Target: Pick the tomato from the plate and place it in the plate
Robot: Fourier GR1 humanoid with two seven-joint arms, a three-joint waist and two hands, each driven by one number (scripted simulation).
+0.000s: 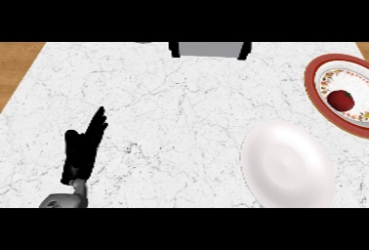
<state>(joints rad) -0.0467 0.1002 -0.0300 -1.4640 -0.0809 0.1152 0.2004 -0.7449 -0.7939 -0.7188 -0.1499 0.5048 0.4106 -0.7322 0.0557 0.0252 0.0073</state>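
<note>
Presently we see 1 hand, the left hand [83,151], resting with fingers straight and holding nothing. We find the tomato [341,99] on the red-rimmed plate [314,93], beside the white plate [288,166]. Being round, it may roll off when set down.

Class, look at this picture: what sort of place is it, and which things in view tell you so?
Probably a kitchen counter. The white marble-patterned top carries tableware: a red-rimmed patterned plate holding a tomato, and a plain white plate. The robot's left hand rests open on the left.
</note>
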